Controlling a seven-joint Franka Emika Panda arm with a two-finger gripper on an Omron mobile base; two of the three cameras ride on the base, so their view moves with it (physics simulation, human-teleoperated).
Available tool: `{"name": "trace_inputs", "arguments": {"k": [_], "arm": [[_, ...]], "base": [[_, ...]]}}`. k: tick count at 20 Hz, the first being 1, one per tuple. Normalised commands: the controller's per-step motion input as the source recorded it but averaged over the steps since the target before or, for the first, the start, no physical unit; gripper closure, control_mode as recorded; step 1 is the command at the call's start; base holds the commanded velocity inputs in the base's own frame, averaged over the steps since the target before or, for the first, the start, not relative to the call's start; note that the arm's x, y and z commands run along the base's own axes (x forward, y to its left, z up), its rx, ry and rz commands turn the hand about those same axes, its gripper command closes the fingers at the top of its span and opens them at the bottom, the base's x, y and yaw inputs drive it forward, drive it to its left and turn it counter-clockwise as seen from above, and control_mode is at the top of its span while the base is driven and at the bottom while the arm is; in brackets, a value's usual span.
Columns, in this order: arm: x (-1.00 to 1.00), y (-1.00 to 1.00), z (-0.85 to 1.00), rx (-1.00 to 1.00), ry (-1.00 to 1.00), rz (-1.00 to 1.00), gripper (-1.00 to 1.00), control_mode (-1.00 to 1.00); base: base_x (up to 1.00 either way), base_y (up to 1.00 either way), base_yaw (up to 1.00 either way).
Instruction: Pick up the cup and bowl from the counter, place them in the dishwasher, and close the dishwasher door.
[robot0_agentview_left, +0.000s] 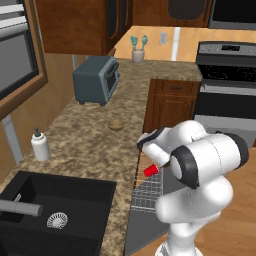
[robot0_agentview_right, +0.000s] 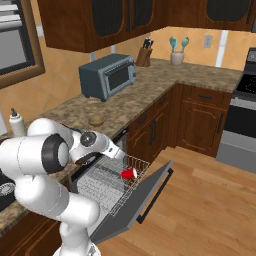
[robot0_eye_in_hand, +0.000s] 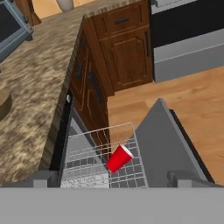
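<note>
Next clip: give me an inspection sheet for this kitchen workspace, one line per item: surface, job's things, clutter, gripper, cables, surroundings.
Surface: speckled brown counter, with a black sink set into it.
Job's things: red cup lies tilted on its side in the white wire rack of the dishwasher; bowl sits on the counter; dishwasher door hangs open.
Clutter: toaster oven, soap bottle, utensil holder, knife block.
Gripper: gripper open, holding nothing, above the rack.
Cables: nothing seen.
Surroundings: dark wooden cabinets, steel range, wood floor.
</note>
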Motion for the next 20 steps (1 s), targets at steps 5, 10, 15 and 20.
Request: {"name": "trace_inputs", "arguments": {"k": [5, 10, 15, 20], "arm": [[0.00, 0.00, 1.00, 0.00, 0.23, 0.00, -1.00, -1.00], [0.00, 0.00, 1.00, 0.00, 0.18, 0.00, -1.00, -1.00], [0.00, 0.00, 1.00, 0.00, 0.21, 0.00, -1.00, -1.00], [0.21, 0.27, 0.51, 0.00, 0.25, 0.00, -1.00, -1.00]], "base": [[0.00, 0.00, 0.00], [0.00, 0.00, 0.00], [0.00, 0.00, 0.00], [0.00, 0.00, 0.00]]}}
